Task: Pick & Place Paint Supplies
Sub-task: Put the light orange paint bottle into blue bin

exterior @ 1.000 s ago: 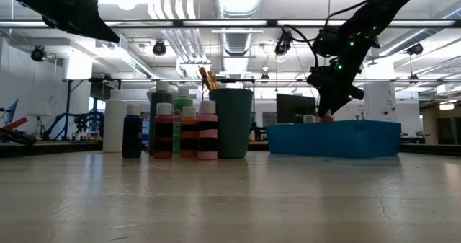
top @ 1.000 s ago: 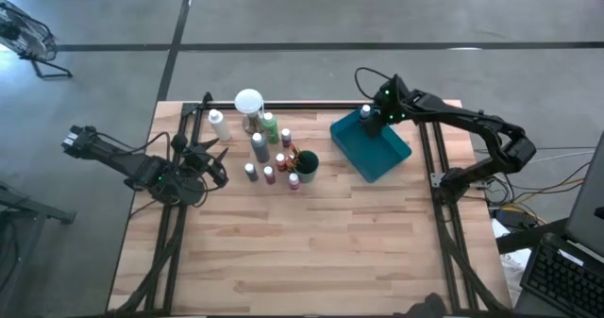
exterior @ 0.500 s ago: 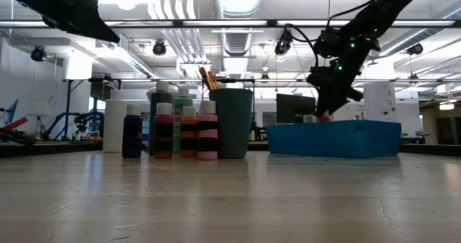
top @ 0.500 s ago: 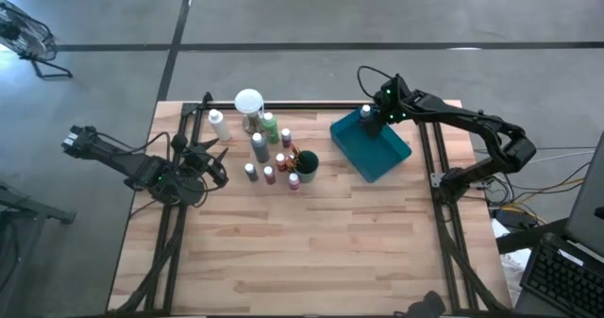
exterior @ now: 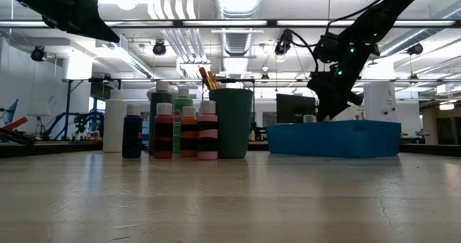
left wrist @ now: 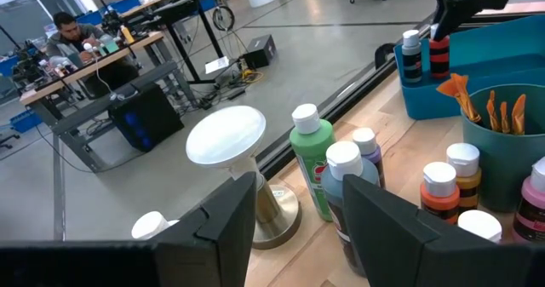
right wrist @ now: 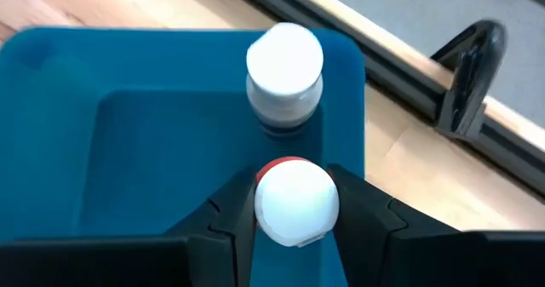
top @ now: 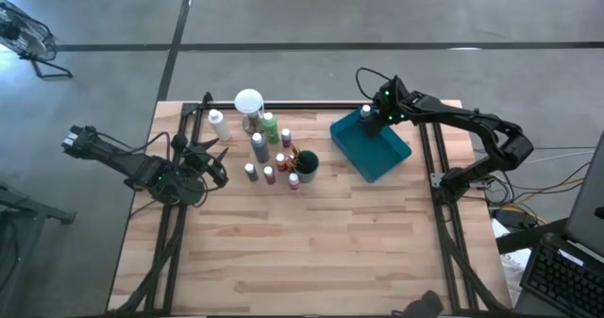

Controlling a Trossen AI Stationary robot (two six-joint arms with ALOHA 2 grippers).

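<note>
My right gripper [top: 370, 122] is shut on a red, white-capped paint bottle [right wrist: 294, 203] over the far corner of the teal tray [top: 377, 153]. Another white-capped bottle [right wrist: 284, 66] stands in the tray just beyond it. Several more paint bottles [top: 267, 153] stand on their bases mid-table. Beside them is a dark green cup [top: 305, 164] with brushes [left wrist: 477, 104] sticking out. My left gripper [top: 217, 164] hovers open at the table's left, above the surface and facing the bottles, with nothing between its fingers. My right gripper pinches the red bottle just below its white cap [right wrist: 294, 172], one finger [right wrist: 230, 215] on each side. The fingers slant down from above. The bottle stays upright inside the tray; the tray wall hides its base, so I cannot tell whether it stands on the floor.
A round white-topped object on a metal base [top: 249, 101] and a tall white bottle [top: 219, 125] stand at the far left. Black frame rails [top: 311, 106] run along the far edge and both sides. The table's near half is bare wood [top: 311, 252].
My right gripper has sunk a little into the tray with the red bottle. The bottle's red body, which showed above the tray's wall in the low view, is now hidden behind it.
</note>
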